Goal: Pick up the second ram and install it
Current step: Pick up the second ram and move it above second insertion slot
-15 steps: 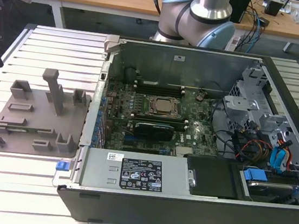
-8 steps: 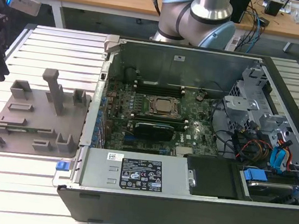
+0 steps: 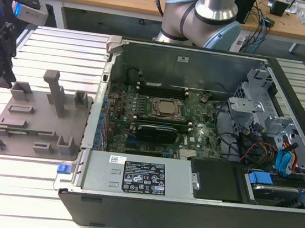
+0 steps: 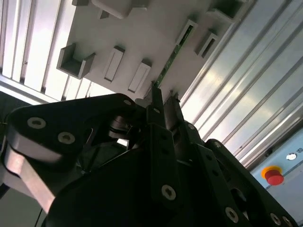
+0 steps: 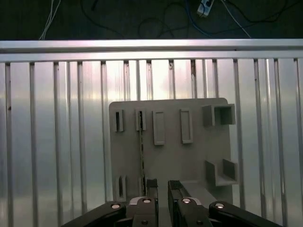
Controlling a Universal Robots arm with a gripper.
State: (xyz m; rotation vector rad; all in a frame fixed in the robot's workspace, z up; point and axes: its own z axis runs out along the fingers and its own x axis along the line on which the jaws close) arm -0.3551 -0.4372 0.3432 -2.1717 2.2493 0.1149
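The second ram (image 5: 141, 151) is a thin green stick standing on edge in a slot of the grey holder tray (image 5: 189, 156); it also shows in the second wrist view as the green ram (image 4: 173, 56). My gripper (image 5: 162, 187) hovers above the tray's far left corner, open by a narrow gap with nothing between its fingers. The ram lies just to one side of the fingers (image 5: 151, 185), not between them. In the exterior view the gripper (image 3: 2, 80) hangs over the tray (image 3: 35, 116) at the far left of that view.
An open computer case (image 3: 185, 207) stands to the exterior view's right of the tray, with the motherboard (image 3: 158, 114), its CPU socket (image 3: 167, 109) and black slot rails (image 3: 159, 130) inside. The table (image 3: 21, 187) is slatted aluminium. A red stop button (image 4: 274, 176) sits on a light-blue panel beyond its edge.
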